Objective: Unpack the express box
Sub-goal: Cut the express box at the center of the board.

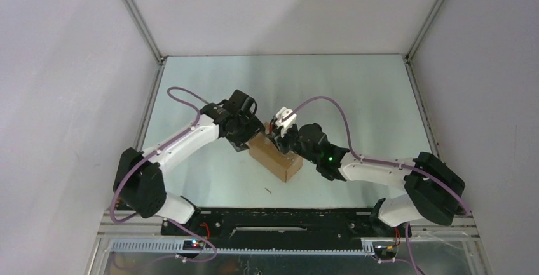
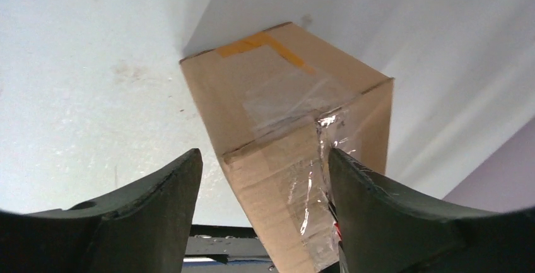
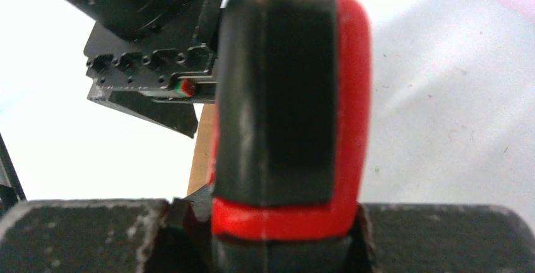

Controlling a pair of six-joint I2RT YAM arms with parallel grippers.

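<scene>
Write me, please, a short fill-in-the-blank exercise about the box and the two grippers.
1. The express box is made of brown ____.
2. The knife in the right gripper is black and ____.
3. The left gripper has its jaws ____ on either side of one end of the box.
Missing words: cardboard; red; open.

My right gripper (image 3: 284, 238) is clamped on a red-and-black knife (image 3: 284, 96). I see its dark fingers (image 3: 82, 235) pressed against both sides of the knife, which stands up through the middle of my view. Behind it, upper left, sits a black housing (image 3: 151, 33). A thin strip of brown cardboard (image 3: 202, 147) shows just left of the knife, over the pale table (image 3: 441, 96).
</scene>
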